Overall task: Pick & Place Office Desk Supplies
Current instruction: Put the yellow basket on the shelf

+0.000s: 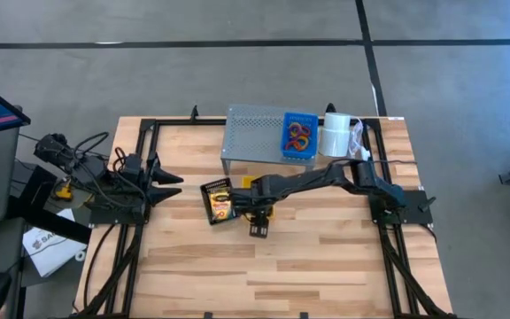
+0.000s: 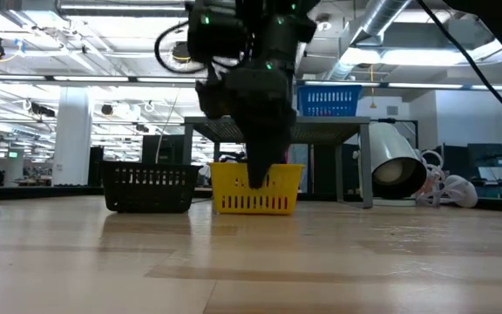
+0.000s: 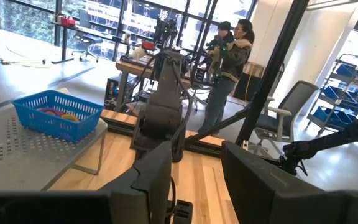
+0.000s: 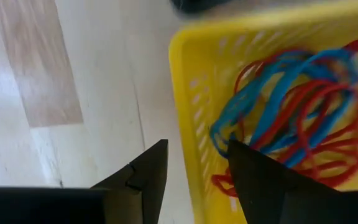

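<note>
The rubber bands [image 4: 297, 118] in the yellow basket [image 4: 191, 124] are thin loops, red and blue, tangled in a loose heap on the basket's floor; the basket has slotted plastic walls and stands on the light wooden table [image 1: 308, 266] near its middle, just right of a black basket [image 2: 149, 188] in the low view; the right gripper [image 4: 194, 165] hangs over the yellow basket's rim with its fingers apart, one finger outside the wall and the other over the bands, clamped on nothing; whether a fingertip touches a band cannot be told; in the high view the right arm covers the yellow basket almost wholly, so only parts of it show beside the arm, and the black basket shows there with a yellow-orange packet in it; a second heap of coloured bands [image 1: 298, 135], orange, purple and red, lies in a blue basket [image 1: 300, 119] on top of the grey perforated riser [image 1: 253, 131] at the table's far side, with a white roll [image 1: 335, 133] just to its right; those loops are too small to count; the left gripper [image 3: 194, 180] waits at the left edge of the table, its fingers apart and empty; two people [image 3: 229, 62] stand in the room beyond the table.
</note>
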Tool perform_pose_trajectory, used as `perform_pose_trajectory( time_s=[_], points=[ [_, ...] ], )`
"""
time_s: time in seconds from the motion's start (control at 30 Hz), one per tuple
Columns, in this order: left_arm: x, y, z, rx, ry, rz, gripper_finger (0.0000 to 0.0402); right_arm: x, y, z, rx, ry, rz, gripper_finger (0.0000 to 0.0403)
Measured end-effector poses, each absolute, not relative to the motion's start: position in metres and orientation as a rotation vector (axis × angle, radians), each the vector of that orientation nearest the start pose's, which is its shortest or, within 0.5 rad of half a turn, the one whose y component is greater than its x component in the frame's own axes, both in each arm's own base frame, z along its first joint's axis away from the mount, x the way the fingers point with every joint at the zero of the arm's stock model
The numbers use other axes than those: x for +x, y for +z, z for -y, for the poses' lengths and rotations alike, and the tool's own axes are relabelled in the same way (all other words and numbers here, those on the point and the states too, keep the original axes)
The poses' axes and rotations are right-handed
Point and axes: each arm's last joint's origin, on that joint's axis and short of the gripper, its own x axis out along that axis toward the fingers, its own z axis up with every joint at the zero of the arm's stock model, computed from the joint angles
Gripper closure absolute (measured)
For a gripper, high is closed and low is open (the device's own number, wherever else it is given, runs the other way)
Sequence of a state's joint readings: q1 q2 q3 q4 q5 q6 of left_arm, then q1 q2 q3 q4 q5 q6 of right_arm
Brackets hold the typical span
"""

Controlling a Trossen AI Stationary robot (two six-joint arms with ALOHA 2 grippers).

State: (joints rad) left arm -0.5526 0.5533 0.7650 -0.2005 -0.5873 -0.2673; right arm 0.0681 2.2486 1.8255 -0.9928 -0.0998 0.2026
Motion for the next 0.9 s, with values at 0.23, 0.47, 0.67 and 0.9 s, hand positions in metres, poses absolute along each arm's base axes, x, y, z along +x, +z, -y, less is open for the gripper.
perform_pose_trajectory(
  time_s=[0.23, 0.47, 0.67, 0.9],
  points=[
    [0.106, 0.353, 0.046, -0.273, 0.034, 0.014, 0.0266, 0.439, 0.148, -0.035, 0.196, -0.005, -1.467, 0.0240],
    [0.106, 0.353, 0.046, -0.272, 0.034, 0.014, 0.0266, 0.439, 0.146, -0.037, 0.194, 0.001, -1.454, 0.0251],
    [0.106, 0.353, 0.046, -0.272, 0.035, 0.014, 0.0266, 0.439, 0.146, -0.036, 0.195, -0.003, -1.454, 0.0306],
    [0.106, 0.353, 0.046, -0.273, 0.038, 0.014, 0.0266, 0.438, 0.148, -0.036, 0.191, -0.013, -1.465, 0.0390]
  ],
)
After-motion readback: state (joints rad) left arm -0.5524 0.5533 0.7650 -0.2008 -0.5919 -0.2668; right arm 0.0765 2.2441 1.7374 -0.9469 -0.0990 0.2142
